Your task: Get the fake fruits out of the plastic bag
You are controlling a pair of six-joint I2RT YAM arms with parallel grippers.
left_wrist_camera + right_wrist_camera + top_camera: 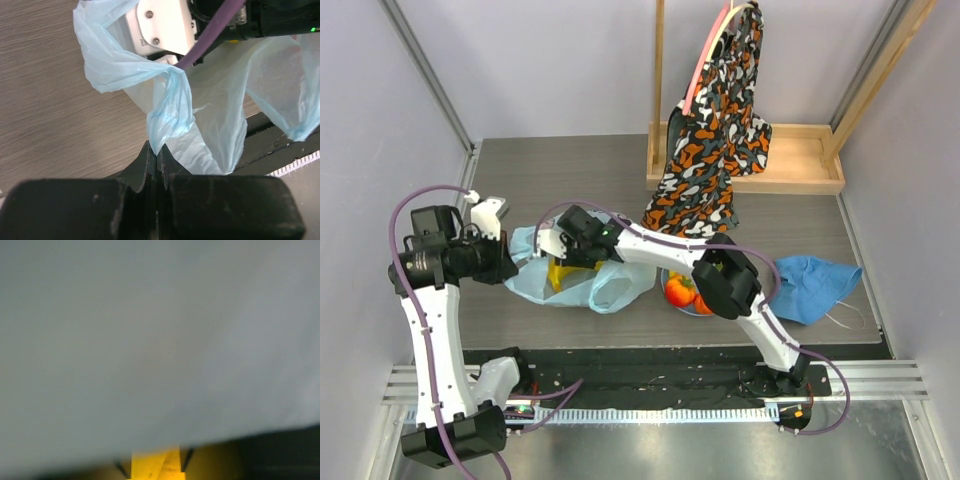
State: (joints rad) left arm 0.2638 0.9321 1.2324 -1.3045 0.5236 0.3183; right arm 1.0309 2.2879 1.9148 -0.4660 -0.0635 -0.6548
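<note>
The light-blue plastic bag [620, 285] lies left of centre on the table. My left gripper [510, 262] is shut on the bag's left edge, and the left wrist view shows the film [170, 110] pinched between the jaws [156, 150]. My right gripper [563, 262] reaches into the bag's mouth over the yellow banana bunch [558, 273]. In the right wrist view the bag film [160, 340] covers almost everything. The yellow banana [155, 465] sits between narrowly spaced fingers. A red fruit [677, 290] and an orange fruit [702, 303] lie on a plate [688, 311]. The green fruit is out of view.
A solid blue cloth [815, 285] lies at the right. A wooden rack [790, 160] with a patterned orange-black garment [715, 150] stands at the back. The black base rail [650, 375] runs along the near edge. My right arm [165, 30] crosses above the bag.
</note>
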